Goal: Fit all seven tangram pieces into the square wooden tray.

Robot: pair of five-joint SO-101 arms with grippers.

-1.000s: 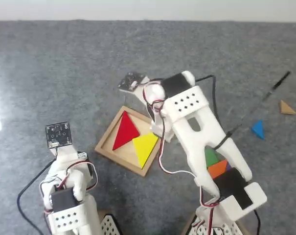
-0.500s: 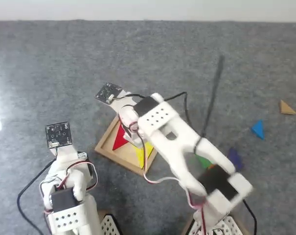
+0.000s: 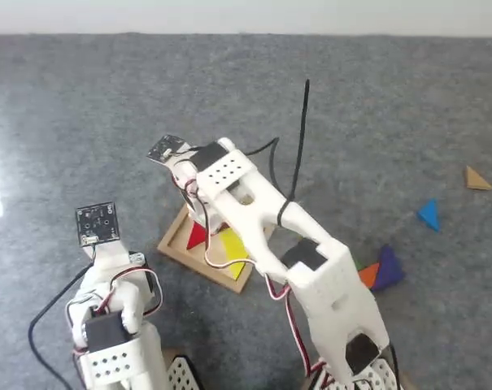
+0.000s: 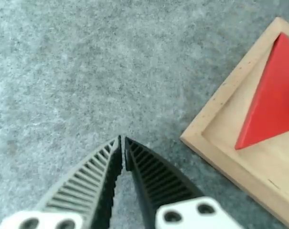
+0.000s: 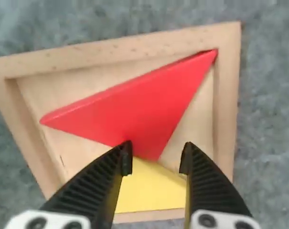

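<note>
— Where is the tray (image 5: 111, 47)?

— Right under the right claw (image 5: 155, 152). It's a square wooden tray lying flat on the grey table (image 3: 83, 97), and the claw hangs over the middle of it, pointing down.

— What's in it?

— Two pieces. A big red triangle (image 5: 139, 114) lies across the tray, and one of its corners sits between the claw's tips. A yellow triangle (image 5: 149, 188) lies flat just beside it, touching that red corner, partly under the claw. The wood beside the red piece is bare.

— Is the claw holding either one?

— No. Its jaws stand apart with nothing gripped between them. Whether the tips touch the red piece, I can't tell.

— And the left claw (image 4: 123, 140)?

— Its jaws are together, tips all but meeting, with nothing between them. It's over bare table, and one edge of the tray lies near it, off to one side of the tips.

— The other pieces?

— Well apart from both claws, out past the right arm on the side away from the tray. An orange piece (image 3: 367, 275) and a purple piece (image 3: 388, 266) lie touching each other near that arm. A blue triangle (image 3: 428, 214) sits farther out, and a tan triangle (image 3: 476, 178) farther still, near the table's edge.
</note>
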